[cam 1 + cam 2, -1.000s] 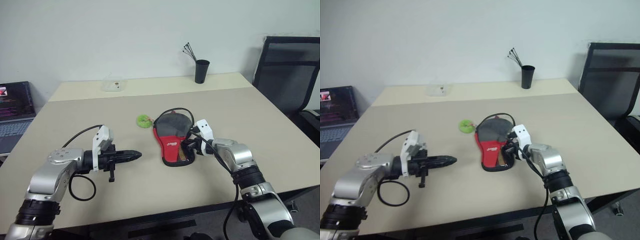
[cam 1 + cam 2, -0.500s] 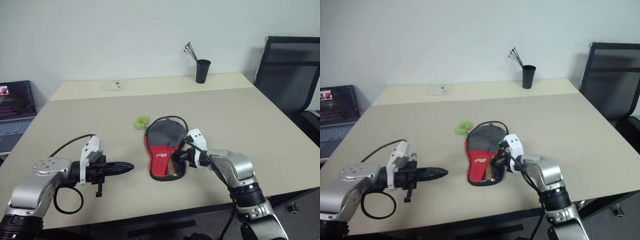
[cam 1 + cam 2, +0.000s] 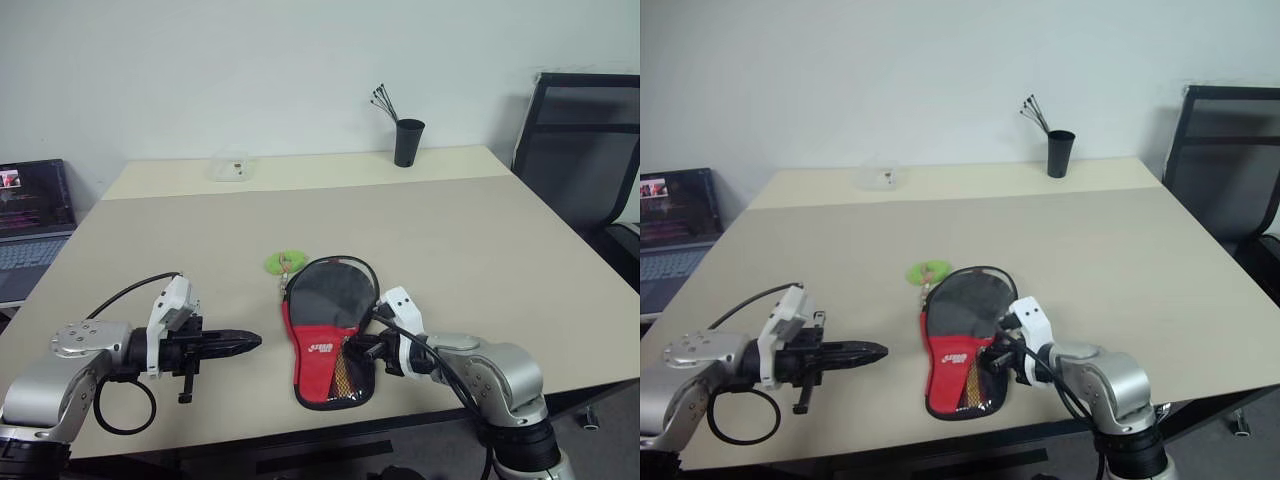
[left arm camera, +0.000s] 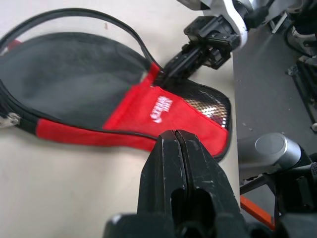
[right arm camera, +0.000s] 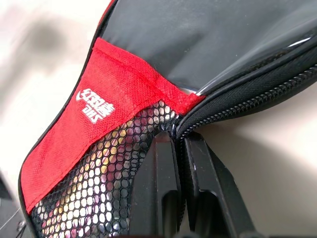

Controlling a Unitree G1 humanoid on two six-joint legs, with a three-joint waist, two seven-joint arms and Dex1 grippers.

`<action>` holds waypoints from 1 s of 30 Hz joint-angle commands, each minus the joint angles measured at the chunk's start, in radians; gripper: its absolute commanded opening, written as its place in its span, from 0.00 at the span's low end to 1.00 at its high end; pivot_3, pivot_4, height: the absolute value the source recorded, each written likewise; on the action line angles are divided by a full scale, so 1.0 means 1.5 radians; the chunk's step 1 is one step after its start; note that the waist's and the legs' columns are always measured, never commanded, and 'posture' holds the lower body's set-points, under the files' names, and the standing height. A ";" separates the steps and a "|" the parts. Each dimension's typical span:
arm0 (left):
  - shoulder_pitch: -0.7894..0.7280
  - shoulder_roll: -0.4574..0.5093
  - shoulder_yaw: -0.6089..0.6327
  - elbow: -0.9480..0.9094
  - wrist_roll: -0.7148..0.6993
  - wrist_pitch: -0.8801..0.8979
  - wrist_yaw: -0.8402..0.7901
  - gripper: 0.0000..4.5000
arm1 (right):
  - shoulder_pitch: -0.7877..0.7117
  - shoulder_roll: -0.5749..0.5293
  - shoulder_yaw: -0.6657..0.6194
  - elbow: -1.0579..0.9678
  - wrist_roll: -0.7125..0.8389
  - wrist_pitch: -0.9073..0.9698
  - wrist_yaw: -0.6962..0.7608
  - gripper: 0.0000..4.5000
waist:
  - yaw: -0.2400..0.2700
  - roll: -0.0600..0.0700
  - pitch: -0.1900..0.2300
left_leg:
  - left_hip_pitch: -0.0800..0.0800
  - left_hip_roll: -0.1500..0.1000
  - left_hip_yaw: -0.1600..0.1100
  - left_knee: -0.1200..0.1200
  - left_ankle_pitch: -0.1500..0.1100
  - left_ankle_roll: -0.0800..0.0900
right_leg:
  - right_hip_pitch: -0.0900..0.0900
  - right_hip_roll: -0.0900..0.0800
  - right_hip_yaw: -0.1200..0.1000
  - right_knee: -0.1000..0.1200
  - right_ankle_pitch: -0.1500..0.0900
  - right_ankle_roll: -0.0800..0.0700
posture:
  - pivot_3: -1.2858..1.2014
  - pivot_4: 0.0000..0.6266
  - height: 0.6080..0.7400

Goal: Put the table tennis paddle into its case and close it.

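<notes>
Moved: the case point(image 3: 327, 330) had slid toward the near desk edge since a second earlier, dragged by the right hand point(image 3: 368, 349); the left hand point(image 3: 245, 343) had shifted a little too.
Right hand: clenched on the case's edge where the red panel meets the mesh, just at the zip line; the right wrist view showed its fingers point(image 5: 171, 198) pressed together under that seam.
Left hand: clenched on nothing, pointing across at the case from just beside it, not touching.
Case: lay flat on the desk point(image 3: 480, 240) near its front edge, narrow mesh end nearest, round end farther; the black zip rim stood up in a loop around the round end, so it looked not fully zipped.
Paddle: a tan and red shape showed through the mesh, likely its handle inside the case.
Charm: green ring, just beyond the case's round end.
Handling: soft, light fabric that would buckle and slide when pulled; likely best pinned by the stiff handle end while the zip tab is drawn.
Far: clear box point(image 3: 230, 166), black cup point(image 3: 406, 142), laptop point(image 3: 30, 225), chair point(image 3: 580, 150).
</notes>
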State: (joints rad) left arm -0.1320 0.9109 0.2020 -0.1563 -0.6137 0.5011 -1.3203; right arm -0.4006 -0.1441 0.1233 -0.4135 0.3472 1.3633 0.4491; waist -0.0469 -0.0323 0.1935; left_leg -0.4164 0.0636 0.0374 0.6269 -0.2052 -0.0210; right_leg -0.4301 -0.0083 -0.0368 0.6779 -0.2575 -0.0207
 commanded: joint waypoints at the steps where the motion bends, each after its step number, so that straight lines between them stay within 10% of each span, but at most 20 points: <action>1: 0.003 0.015 0.022 -0.024 -0.016 0.003 -0.003 0.00 | 0.008 -0.002 0.001 -0.043 0.035 0.029 -0.001 0.01 | 0.000 0.000 0.000 | 0.000 0.000 0.000 0.000 0.000 0.000 | 0.000 0.000 0.000 0.000 0.000 0.000 | 0.52 0.24 1.00; 30: -0.031 0.010 -0.004 0.003 0.003 -0.016 -0.010 0.00 | 0.019 -0.039 -0.013 -0.056 0.071 0.045 -0.049 0.01 | 0.010 0.000 0.000 | 0.000 -0.001 0.000 0.000 0.000 0.000 | 0.000 0.000 0.000 0.000 0.000 0.000 | 0.52 0.24 1.00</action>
State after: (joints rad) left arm -0.1643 0.9172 0.1993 -0.1484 -0.6113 0.4927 -1.3250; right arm -0.3734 -0.1986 0.1007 -0.4703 0.4457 1.4212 0.3860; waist -0.0317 -0.0327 0.1933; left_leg -0.4167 0.0626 0.0372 0.6273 -0.2053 -0.0212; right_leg -0.4299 -0.0080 -0.0373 0.6779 -0.2578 -0.0212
